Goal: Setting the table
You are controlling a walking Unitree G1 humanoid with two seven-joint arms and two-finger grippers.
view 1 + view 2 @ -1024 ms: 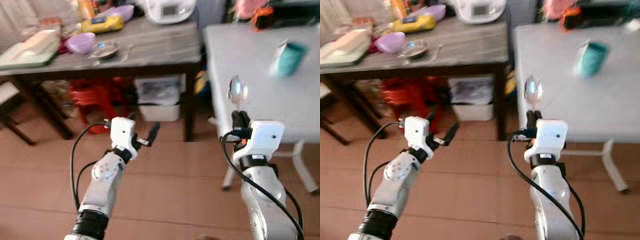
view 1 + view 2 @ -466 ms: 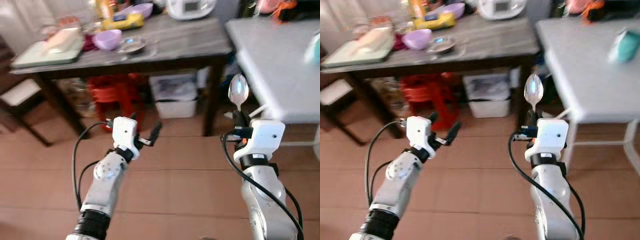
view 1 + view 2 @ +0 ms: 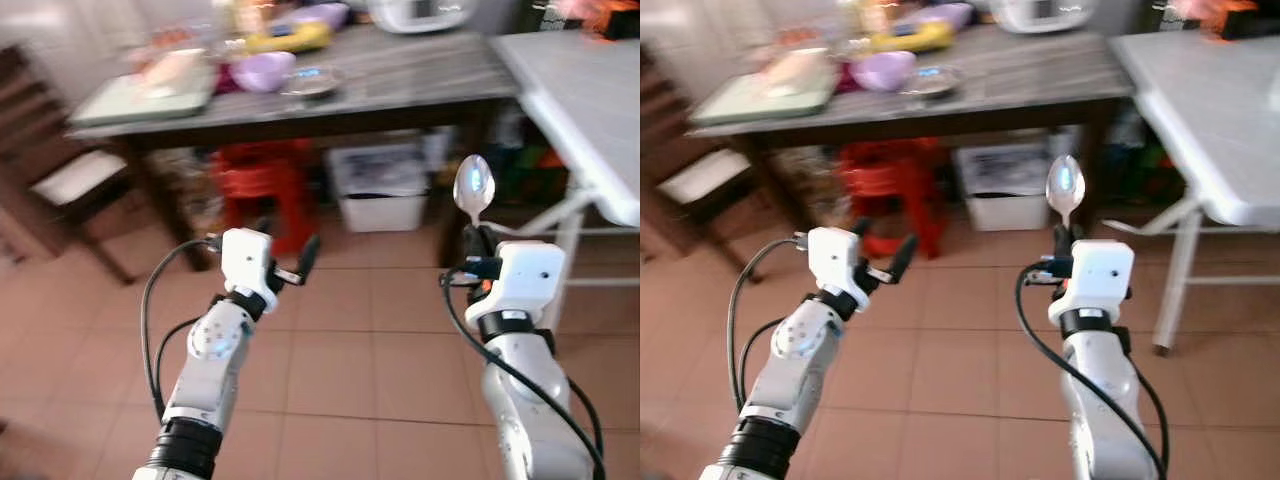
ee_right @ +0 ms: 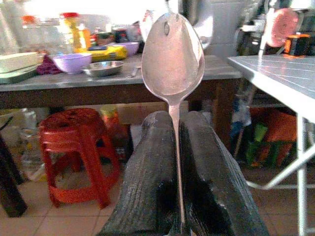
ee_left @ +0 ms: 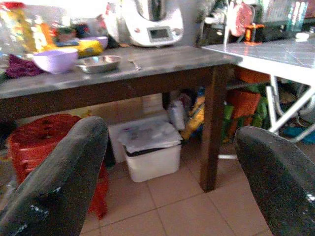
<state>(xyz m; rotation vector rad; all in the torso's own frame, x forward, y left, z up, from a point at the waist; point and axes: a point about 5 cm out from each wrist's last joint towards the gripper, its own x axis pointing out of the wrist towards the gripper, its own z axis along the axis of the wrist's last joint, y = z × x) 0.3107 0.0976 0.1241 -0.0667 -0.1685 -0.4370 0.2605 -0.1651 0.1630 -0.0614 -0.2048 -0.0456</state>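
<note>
A metal spoon [image 3: 474, 187] stands upright, bowl up, with my right gripper [image 3: 478, 241] shut on its handle; the right wrist view has the spoon [image 4: 173, 59] pinched between both black fingers [image 4: 147, 187]. My left gripper [image 3: 290, 262] is held out over the tiled floor, open and holding nothing. Ahead is a dark wooden table [image 3: 420, 85] carrying a purple bowl [image 3: 262, 70], a metal dish [image 3: 312, 80], a green tray [image 3: 150, 95] and a white appliance [image 5: 152, 19]. A white table [image 3: 585, 90] stands at the right.
A red plastic stool [image 3: 255, 180] and a white bin [image 3: 380, 195] sit under the dark table. A dark chair with a pale seat [image 3: 75, 180] is at the left. Tiled floor [image 3: 350, 360] lies between me and the tables.
The camera has swung left: both tables slid right in view, the teal cup left the picture and the chair came in. Both grippers keep their pose, the spoon still held upright.
</note>
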